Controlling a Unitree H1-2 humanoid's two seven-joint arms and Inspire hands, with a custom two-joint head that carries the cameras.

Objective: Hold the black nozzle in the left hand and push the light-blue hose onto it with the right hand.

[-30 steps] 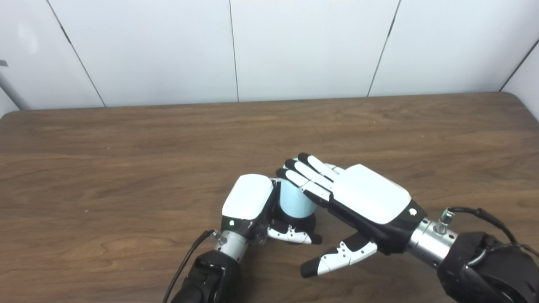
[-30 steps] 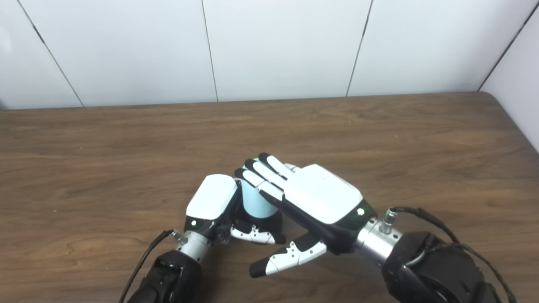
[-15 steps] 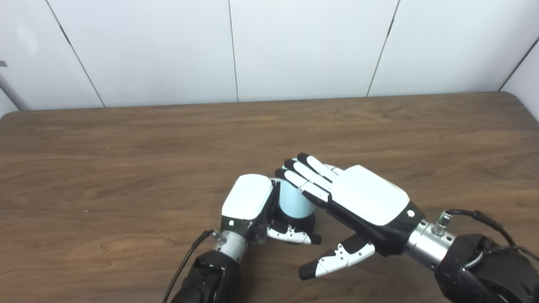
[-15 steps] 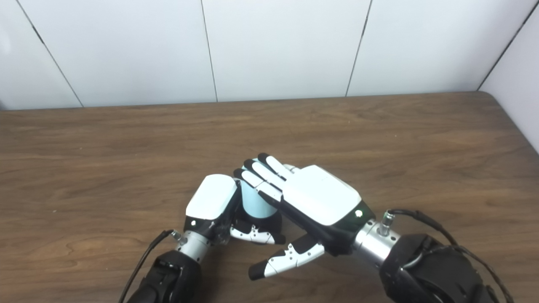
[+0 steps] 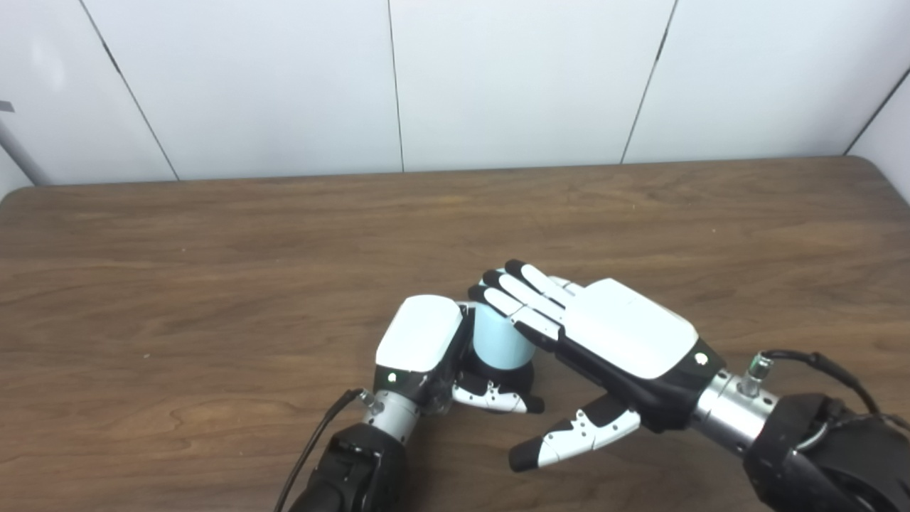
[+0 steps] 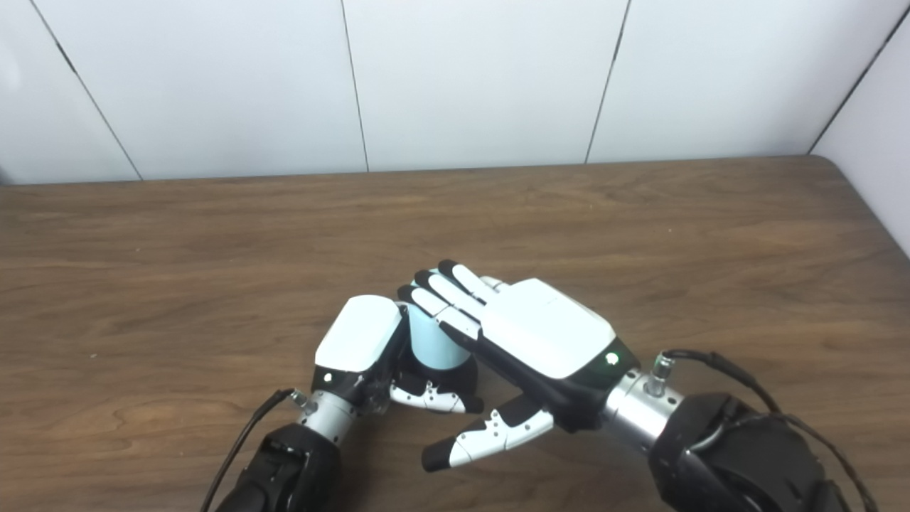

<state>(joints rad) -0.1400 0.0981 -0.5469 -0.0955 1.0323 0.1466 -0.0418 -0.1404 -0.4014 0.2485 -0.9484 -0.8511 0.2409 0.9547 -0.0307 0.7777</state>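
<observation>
Both hands are meeting near the table's [image 5: 213,235] front edge: left hand [image 5: 426,348] is gripping the black nozzle [image 5: 522,375] under the upright light-blue hose [image 5: 498,343]; right hand [image 5: 611,341], fingers extended flat, is resting on the hose's top, grasping nothing.

White-backed hands [image 5: 629,338], black-tipped fingers [image 5: 513,293]

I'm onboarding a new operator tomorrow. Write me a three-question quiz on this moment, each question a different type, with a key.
1. True or false: the right robot hand has its fingers wrapped around the light-blue hose.
2. Which robot hand grips the base under the hose? A) left B) right
3. Fill in: the hose stands ____ on the table.

Key: 1 false, its flat fingers lie over the hose top; 2 A, the left robot hand; 3 upright.
</observation>
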